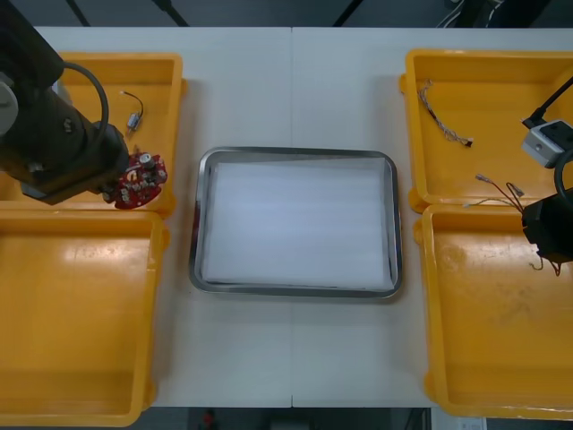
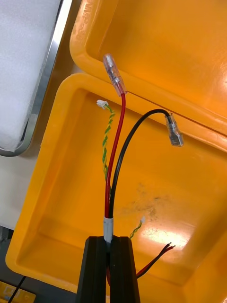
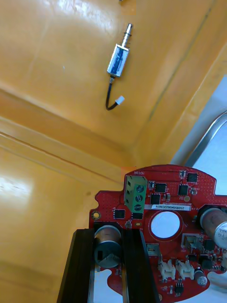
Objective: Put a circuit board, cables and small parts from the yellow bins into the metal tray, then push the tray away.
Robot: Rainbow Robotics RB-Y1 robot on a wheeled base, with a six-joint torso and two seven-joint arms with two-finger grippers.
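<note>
Step in hand: transfer from bins to tray. Both arms are loaded, and nothing lies in the tray yet.

1. Far left bin (image 1: 175, 67): one part (image 3: 118, 59) with a short black lead lies on the floor, untouched.
2. Left gripper (image 3: 108, 233): over the near rim of that bin. Its fingers pinch a silver cylinder at the edge of the board (image 3: 165, 222). The board appears clear of the bin floor and sits near the tray's left rim.
3. Tray (image 1: 199, 224): between the bins, white inside.
4. Right gripper (image 2: 109, 242): over the near right bin (image 2: 42, 189). Its fingers are clamped on the cables (image 2: 116, 156): red, black and a green-yellow twisted pair. The free ends reach toward the ridge shared with the far right bin (image 1: 412, 63), where a twisted cable (image 1: 443, 121) lies.

Next move: carry each load inward over the tray rim, lower it, then spread the fingers. Set the board down flat. Lift the cables enough that the loose ends clear the bin rim. Both arms converge on one tray, so sequence them.

Markings: the board carries a white strip with a printed code beside a green terminal block. The code is shown inverted and its characters are too small to read with confidence. No brand is legible
</note>
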